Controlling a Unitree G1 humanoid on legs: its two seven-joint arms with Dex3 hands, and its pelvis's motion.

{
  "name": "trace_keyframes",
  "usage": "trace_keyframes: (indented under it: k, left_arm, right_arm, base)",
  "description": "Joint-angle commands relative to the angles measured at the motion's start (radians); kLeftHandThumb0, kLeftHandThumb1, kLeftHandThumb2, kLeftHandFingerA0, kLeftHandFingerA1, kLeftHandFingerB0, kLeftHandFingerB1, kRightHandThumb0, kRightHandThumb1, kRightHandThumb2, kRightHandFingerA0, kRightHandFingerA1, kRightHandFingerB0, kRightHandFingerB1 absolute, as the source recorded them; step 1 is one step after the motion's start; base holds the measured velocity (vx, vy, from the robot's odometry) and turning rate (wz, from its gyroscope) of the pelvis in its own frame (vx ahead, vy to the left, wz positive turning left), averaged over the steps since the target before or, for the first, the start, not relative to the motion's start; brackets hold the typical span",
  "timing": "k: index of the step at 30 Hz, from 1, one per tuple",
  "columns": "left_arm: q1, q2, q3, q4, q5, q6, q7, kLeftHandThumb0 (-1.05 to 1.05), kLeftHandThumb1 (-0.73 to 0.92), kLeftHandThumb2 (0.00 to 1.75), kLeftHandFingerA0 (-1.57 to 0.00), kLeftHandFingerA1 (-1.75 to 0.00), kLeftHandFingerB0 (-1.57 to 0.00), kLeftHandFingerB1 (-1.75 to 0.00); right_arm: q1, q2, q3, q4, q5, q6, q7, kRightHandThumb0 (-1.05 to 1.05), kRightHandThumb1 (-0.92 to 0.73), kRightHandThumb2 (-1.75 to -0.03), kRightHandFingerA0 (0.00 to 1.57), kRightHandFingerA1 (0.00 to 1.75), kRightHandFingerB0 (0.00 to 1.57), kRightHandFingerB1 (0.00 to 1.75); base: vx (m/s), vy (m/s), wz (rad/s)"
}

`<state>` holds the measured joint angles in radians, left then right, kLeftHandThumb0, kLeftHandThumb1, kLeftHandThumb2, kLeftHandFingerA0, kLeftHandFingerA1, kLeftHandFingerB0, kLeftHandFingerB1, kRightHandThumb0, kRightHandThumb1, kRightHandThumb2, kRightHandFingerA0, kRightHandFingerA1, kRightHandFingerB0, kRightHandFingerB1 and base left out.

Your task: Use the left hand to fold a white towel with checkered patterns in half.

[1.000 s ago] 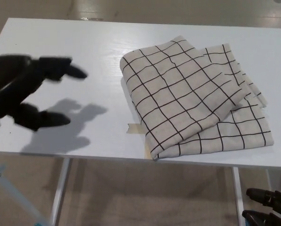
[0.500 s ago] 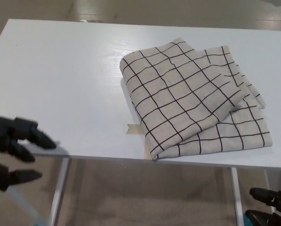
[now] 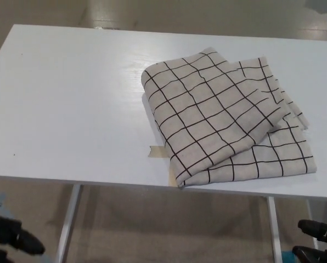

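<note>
Towel folded, our left hand dropped away

Our left hand (image 3: 10,241) now hangs below the table (image 3: 70,109), grasping nothing; the towel (image 3: 224,118) lies doubled, so folding looks finished.

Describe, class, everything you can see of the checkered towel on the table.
The towel is off-white cloth with a thin black grid. It lies folded over itself, the upper layer skewed so the lower layer's corners stick out at the right. It rests flat on the white table, right of centre, its near corner reaching the front edge beside bits of tape. No hand touches it.
</note>
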<state>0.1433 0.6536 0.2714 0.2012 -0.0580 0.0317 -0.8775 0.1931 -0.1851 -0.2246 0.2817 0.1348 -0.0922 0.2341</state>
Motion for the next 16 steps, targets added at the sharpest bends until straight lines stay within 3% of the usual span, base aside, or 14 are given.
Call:
trace_keyframes:
  k: [1, 2, 3, 5, 6, 7, 12, 15, 16]
  left_arm:
    - [0.087, -0.108, 0.127, 0.235, -0.325, 0.147, -0.243, -0.76, 0.49, 0.56, -0.85, -0.51, -0.71, -0.47]
    - [0.088, -0.132, 0.132, 0.243, -0.304, 0.103, -0.188, -0.76, 0.49, 0.56, -0.85, -0.51, -0.71, -0.47]
    - [0.085, -0.164, 0.128, 0.273, -0.249, 0.016, -0.086, -0.82, 0.51, 0.61, -0.56, -0.43, -0.48, -0.39]
    - [0.080, -0.184, 0.126, 0.297, -0.210, -0.044, -0.021, -0.82, 0.51, 0.61, -0.56, -0.43, -0.48, -0.39]
    - [0.062, -0.199, 0.108, 0.365, -0.125, -0.153, 0.077, -0.78, 0.61, 0.59, -0.32, -0.34, -0.35, -0.33]
    - [0.039, -0.198, 0.093, 0.430, -0.073, -0.199, 0.130, -0.79, 0.62, 0.60, -0.16, -0.29, -0.21, -0.28]
    - [-0.059, -0.190, 0.064, 0.661, 0.002, -0.212, 0.290, -0.80, 0.56, 0.58, -0.09, -0.24, -0.16, -0.27]
    - [-0.085, -0.186, 0.058, 0.720, -0.003, -0.233, 0.304, -0.80, 0.56, 0.58, -0.09, -0.24, -0.16, -0.27]
    - [-0.099, -0.191, 0.062, 0.737, -0.009, -0.233, 0.315, -0.86, 0.48, 0.71, -0.06, -0.21, -0.12, -0.26]
  right_arm:
    - [0.083, 0.012, -0.024, 0.000, 0.007, 0.058, -0.042, -0.34, -0.50, -0.55, 0.67, 0.58, 0.70, 0.49]
    - [0.087, 0.016, -0.021, 0.001, 0.005, 0.051, -0.044, -0.34, -0.50, -0.55, 0.67, 0.58, 0.70, 0.49]
    - [0.093, 0.027, -0.016, 0.006, -0.004, 0.035, -0.055, -0.33, -0.50, -0.55, 0.67, 0.58, 0.67, 0.48]
    - [0.098, 0.035, -0.013, 0.008, -0.009, 0.025, -0.063, -0.33, -0.50, -0.55, 0.67, 0.58, 0.67, 0.48]
    - [0.104, 0.050, -0.008, 0.024, -0.019, 0.001, -0.078, -0.34, -0.50, -0.56, 0.65, 0.58, 0.64, 0.48]
    - [0.104, 0.059, -0.006, 0.047, -0.028, -0.020, -0.093, -0.35, -0.51, -0.56, 0.61, 0.59, 0.60, 0.49]
    - [0.092, 0.071, -0.006, 0.108, -0.062, -0.068, -0.146, -0.40, -0.49, -0.55, 0.50, 0.60, 0.50, 0.51]
    - [0.088, 0.072, -0.006, 0.118, -0.061, -0.075, -0.152, -0.40, -0.49, -0.55, 0.50, 0.60, 0.50, 0.51]
    - [0.081, 0.068, -0.003, 0.114, -0.069, -0.062, -0.161, -0.42, -0.51, -0.55, 0.46, 0.59, 0.44, 0.51]
  base:
    - [0.00, 0.000, 0.00]
    - [0.00, 0.000, 0.00]
    - [0.00, 0.000, 0.00]
    - [0.00, 0.000, 0.00]
    - [0.00, 0.000, 0.00]
    - [0.00, 0.000, 0.00]
    - [0.00, 0.000, 0.00]
    - [0.00, 0.000, 0.00]
    - [0.00, 0.000, 0.00]
